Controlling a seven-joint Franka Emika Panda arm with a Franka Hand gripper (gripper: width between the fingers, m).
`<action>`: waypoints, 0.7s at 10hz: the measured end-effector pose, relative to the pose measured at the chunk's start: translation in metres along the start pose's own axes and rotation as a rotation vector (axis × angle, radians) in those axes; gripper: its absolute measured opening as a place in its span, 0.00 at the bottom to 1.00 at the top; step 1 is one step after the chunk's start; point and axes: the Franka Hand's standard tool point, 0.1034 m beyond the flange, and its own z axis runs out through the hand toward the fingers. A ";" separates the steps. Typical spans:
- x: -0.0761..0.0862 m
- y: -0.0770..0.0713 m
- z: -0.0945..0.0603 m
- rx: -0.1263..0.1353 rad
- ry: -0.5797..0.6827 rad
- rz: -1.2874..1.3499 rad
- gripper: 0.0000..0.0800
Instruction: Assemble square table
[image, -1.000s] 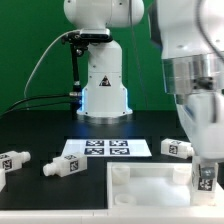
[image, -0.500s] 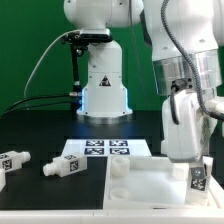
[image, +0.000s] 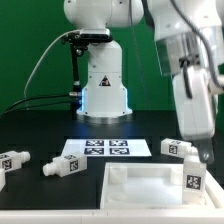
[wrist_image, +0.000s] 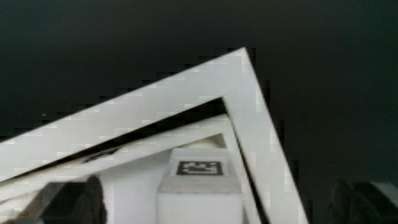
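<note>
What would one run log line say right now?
gripper: open, above leg | leg: upright at corner of square table | held: nothing

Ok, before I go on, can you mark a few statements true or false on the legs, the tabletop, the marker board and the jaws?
1. One leg stands in the tabletop's corner at the exterior view's right. True.
2. The jaws are clamped on that leg. False: they hang open above it.
3. Two loose legs lie on the table at the exterior view's left. True.
4. The marker board lies inside the tabletop. False: it lies on the table behind it.
5. All four legs stand in the tabletop. False: only one does; a third loose leg lies behind the tabletop.
</note>
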 end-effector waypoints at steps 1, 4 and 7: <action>0.003 0.001 0.004 -0.001 0.005 0.001 0.81; 0.003 0.002 0.006 -0.004 0.007 0.001 0.81; 0.005 0.019 0.000 -0.018 0.006 -0.063 0.81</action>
